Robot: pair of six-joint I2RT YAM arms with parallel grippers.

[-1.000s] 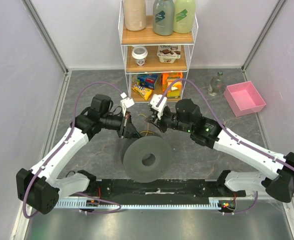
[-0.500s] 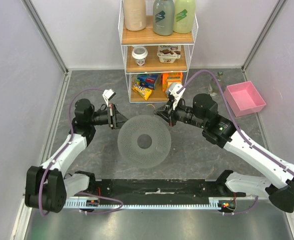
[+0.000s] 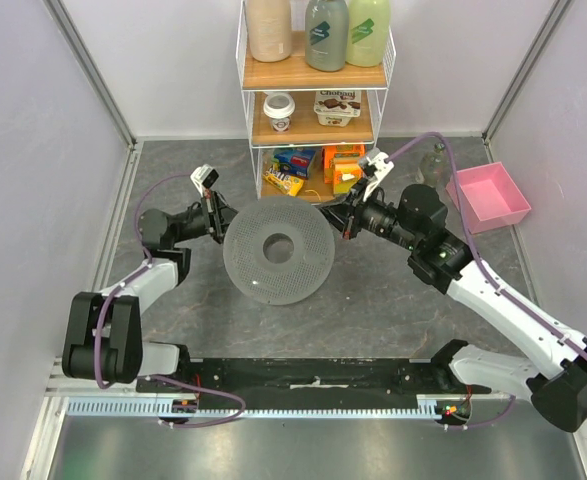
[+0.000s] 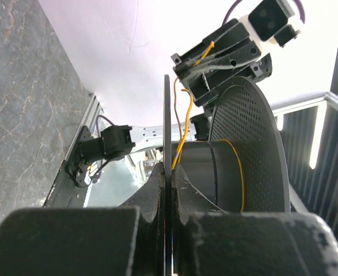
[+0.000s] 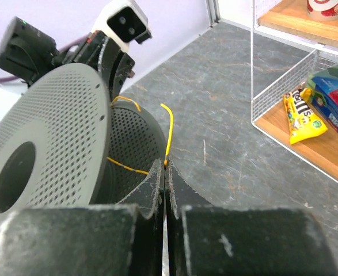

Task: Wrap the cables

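The dark grey spool hangs above the table, its perforated flange facing up. My left gripper is shut on the thin edge of one flange, pinched at the jaw tips. The thin yellow cable runs from the spool's core up to my right gripper. In the right wrist view that gripper is shut on the cable, which loops back to the spool. A turn of cable lies round the core.
A white wire shelf with bottles, cups and snack packs stands just behind the spool. A pink tray and a small glass bottle sit at the back right. Grey walls close both sides.
The spool has been lifted off the table and carried back toward the shelf, its flat face turning upward. Both arms drew back with it; the left arm folded to the left.
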